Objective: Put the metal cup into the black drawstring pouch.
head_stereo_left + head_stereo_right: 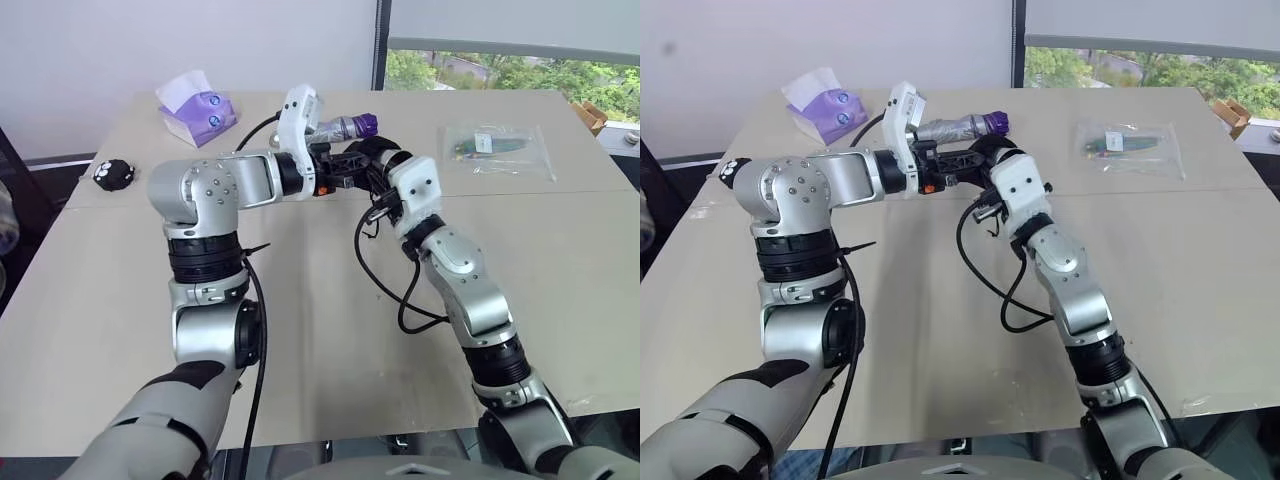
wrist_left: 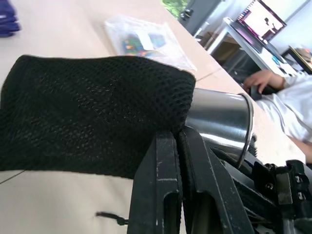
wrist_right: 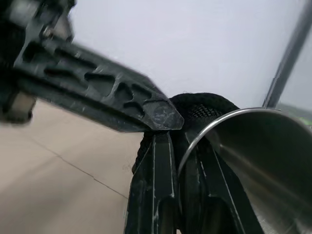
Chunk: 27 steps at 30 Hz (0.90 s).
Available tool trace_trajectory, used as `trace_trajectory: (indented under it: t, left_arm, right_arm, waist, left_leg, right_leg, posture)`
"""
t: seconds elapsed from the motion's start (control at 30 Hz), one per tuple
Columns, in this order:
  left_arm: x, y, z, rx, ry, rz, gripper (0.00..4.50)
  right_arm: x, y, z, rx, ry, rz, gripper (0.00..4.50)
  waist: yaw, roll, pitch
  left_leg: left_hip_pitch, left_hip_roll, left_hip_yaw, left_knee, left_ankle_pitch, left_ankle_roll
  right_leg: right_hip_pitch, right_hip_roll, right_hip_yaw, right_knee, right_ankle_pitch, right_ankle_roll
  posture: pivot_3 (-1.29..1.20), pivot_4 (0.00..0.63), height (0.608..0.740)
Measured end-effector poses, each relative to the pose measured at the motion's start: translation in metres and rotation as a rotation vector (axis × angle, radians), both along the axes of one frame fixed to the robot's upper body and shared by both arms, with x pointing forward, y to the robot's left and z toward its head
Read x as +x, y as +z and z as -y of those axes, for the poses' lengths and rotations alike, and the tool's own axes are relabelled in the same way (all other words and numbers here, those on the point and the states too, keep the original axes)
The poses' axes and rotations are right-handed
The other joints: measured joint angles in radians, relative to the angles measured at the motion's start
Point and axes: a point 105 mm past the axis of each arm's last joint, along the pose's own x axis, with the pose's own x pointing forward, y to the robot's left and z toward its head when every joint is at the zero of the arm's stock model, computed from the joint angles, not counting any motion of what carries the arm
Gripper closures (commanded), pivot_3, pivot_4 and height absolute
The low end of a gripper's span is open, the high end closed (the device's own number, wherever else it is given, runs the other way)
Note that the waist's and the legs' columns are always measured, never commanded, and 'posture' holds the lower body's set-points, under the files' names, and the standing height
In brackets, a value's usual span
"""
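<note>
The black drawstring pouch (image 2: pixel 97 112), of black mesh fabric, is held up over the far middle of the table. The metal cup (image 2: pixel 219 122), shiny and tapered, sticks partly into the pouch's mouth, with its open rim still outside. My left gripper (image 2: pixel 180 141) is shut on the pouch's edge beside the cup. Coming from the other side, my right gripper (image 3: pixel 183 146) is shut on the cup's (image 3: pixel 263 151) rim, with the pouch (image 3: pixel 204 107) just behind it. In the head views both grippers meet tip to tip (image 1: pixel 360 165) above the table.
A purple tissue pack (image 1: pixel 200 112) lies at the back left, and a silver folded umbrella (image 1: pixel 345 126) just behind the grippers. A black fuzzy toy (image 1: pixel 114 173) sits at the left edge, and a clear plastic bag (image 1: pixel 497 146) at the back right. A person's hand (image 2: pixel 261 80) rests at a desk beyond the table.
</note>
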Motion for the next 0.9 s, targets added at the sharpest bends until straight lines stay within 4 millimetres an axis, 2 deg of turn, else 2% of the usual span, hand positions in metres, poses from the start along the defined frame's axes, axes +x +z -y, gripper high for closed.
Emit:
trace_trajectory:
  t: [0.03, 0.07, 0.13, 0.23, 0.33, 0.43, 0.57, 0.73, 0.77, 0.9]
  left_arm:
    - [-0.001, 0.0, 0.003, -0.008, -0.012, -0.004, 4.42]
    - [-0.002, -0.001, 0.004, -0.009, -0.015, -0.007, 4.42]
    - [-0.003, -0.002, 0.007, -0.003, -0.024, -0.013, 4.42]
    - [-0.002, -0.005, 0.008, 0.008, -0.022, -0.023, 4.42]
    - [-0.003, -0.009, 0.011, 0.009, -0.025, -0.034, 4.42]
    - [-0.003, -0.015, 0.016, 0.004, -0.029, -0.053, 4.42]
    - [-0.006, -0.021, 0.021, -0.008, -0.039, -0.075, 4.5]
    - [-0.005, -0.023, 0.02, -0.034, -0.015, -0.087, 4.5]
    - [-0.003, -0.024, 0.018, -0.043, 0.003, -0.093, 4.5]
    - [-0.002, -0.021, 0.018, -0.07, 0.01, -0.091, 4.5]
  right_arm:
    - [-0.001, -0.014, -0.005, -0.129, 0.037, 0.015, 4.5]
    - [-0.002, -0.017, -0.006, -0.155, 0.047, 0.017, 4.5]
    - [-0.004, -0.035, -0.01, -0.364, 0.115, 0.068, 4.5]
    - [0.0, -0.045, 0.0, -0.605, 0.173, 0.134, 4.5]
    - [0.002, -0.051, 0.006, -0.757, 0.241, 0.146, 4.5]
    - [0.002, -0.053, 0.007, -0.801, 0.276, 0.128, 4.5]
    - [0.002, -0.057, 0.011, -0.804, 0.289, 0.046, 3.14]
    - [-0.008, -0.044, 0.02, -0.687, 0.279, 0.006, 0.97]
    - [-0.014, -0.038, 0.028, -0.667, 0.265, 0.015, 0.54]
    - [-0.032, -0.034, 0.035, -0.598, 0.264, -0.017, 0.54]
  waist:
    - [0.001, 0.0, 0.0]
    - [0.001, 0.0, 0.0]
    - [-0.002, 0.0, 0.001]
    - [-0.002, 0.0, 0.002]
    - [-0.002, 0.0, 0.002]
    - [-0.002, 0.0, 0.002]
    - [-0.001, 0.0, 0.002]
    - [0.003, 0.0, 0.003]
    - [0.005, 0.0, 0.003]
    - [0.004, 0.0, 0.003]
  left_leg:
    - [0.0, 0.0, 0.0, 0.0, 0.0, 0.0]
    - [0.0, 0.0, 0.001, 0.0, 0.0, 0.0]
    - [0.0, -0.001, 0.002, 0.0, 0.0, 0.0]
    - [0.0, -0.001, 0.002, 0.0, 0.0, 0.0]
    - [0.0, 0.0, 0.001, 0.0, 0.0, 0.0]
    - [0.0, 0.0, 0.001, -0.001, 0.0, 0.0]
    - [0.0, 0.0, 0.001, 0.0, 0.0, -0.001]
    - [0.0, 0.0, 0.0, 0.0, 0.0, -0.001]
    - [-0.001, 0.0, 0.0, 0.0, 0.0, -0.001]
    - [0.0, 0.0, 0.0, 0.0, 0.0, -0.001]
  right_leg:
    - [0.0, 0.0, 0.0, -0.001, 0.0, 0.0]
    - [0.0, 0.0, 0.0, -0.001, 0.0, 0.0]
    - [0.0, 0.0, 0.002, -0.001, 0.0, 0.0]
    - [0.0, 0.0, 0.002, -0.001, 0.0, 0.0]
    - [0.0, 0.001, 0.001, -0.001, 0.0, 0.0]
    - [0.0, 0.001, 0.001, -0.001, 0.0, 0.0]
    - [0.0, 0.0, 0.002, 0.0, 0.0, 0.0]
    - [0.0, 0.0, 0.001, -0.001, 0.0, 0.0]
    - [0.0, -0.001, 0.001, -0.001, 0.0, 0.0]
    - [0.0, 0.0, 0.0, -0.001, 0.0, 0.0]
  posture:
    - [0.0, 0.15, 0.74]
    - [0.0, 0.15, 0.74]
    - [0.0, 0.15, 0.74]
    - [0.0, 0.15, 0.74]
    - [0.0, 0.15, 0.74]
    - [0.0, 0.15, 0.74]
    - [0.0, 0.15, 0.74]
    - [0.0, 0.15, 0.74]
    - [0.0, 0.15, 0.74]
    - [0.0, 0.15, 0.74]
